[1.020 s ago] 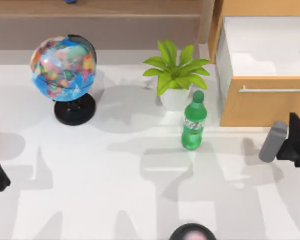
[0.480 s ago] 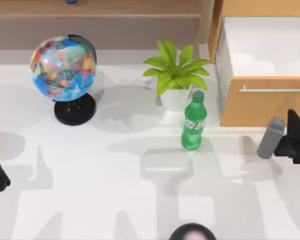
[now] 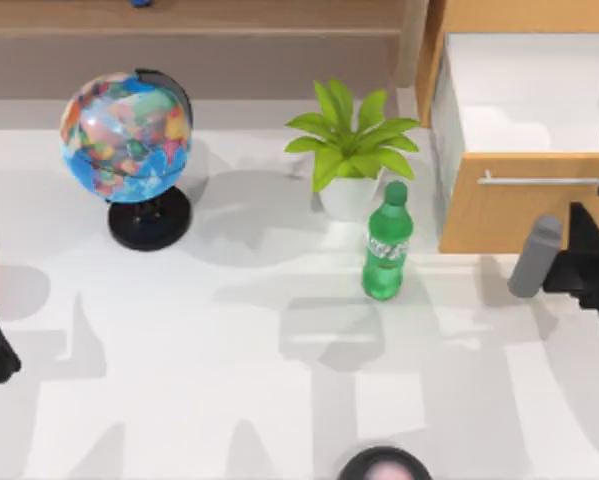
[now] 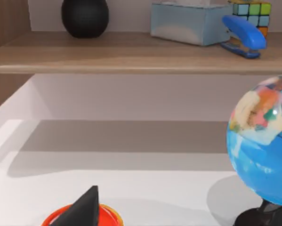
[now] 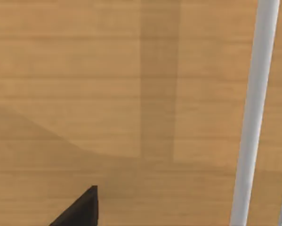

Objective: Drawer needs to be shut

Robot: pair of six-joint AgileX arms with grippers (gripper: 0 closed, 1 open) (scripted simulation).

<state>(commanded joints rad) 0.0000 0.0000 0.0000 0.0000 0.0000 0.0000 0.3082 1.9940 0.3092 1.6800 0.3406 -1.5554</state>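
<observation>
Drawer (image 3: 524, 205) at desk's (image 3: 229, 340) far right, pulled open, white interior exposed. Right pincer (image 3: 594, 262) just before wooden front, near handle (image 3: 539, 180); finger spread: cannot tell. Risk: off-centre push skews drawer, or pincer snags handle. Left arm parked at left edge.

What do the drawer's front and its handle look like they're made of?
The drawer front looks like light orange-brown wood with a matte finish: the right wrist view shows faint horizontal grain. The handle seems to be smooth silvery metal, though painted plastic could look the same.
</observation>
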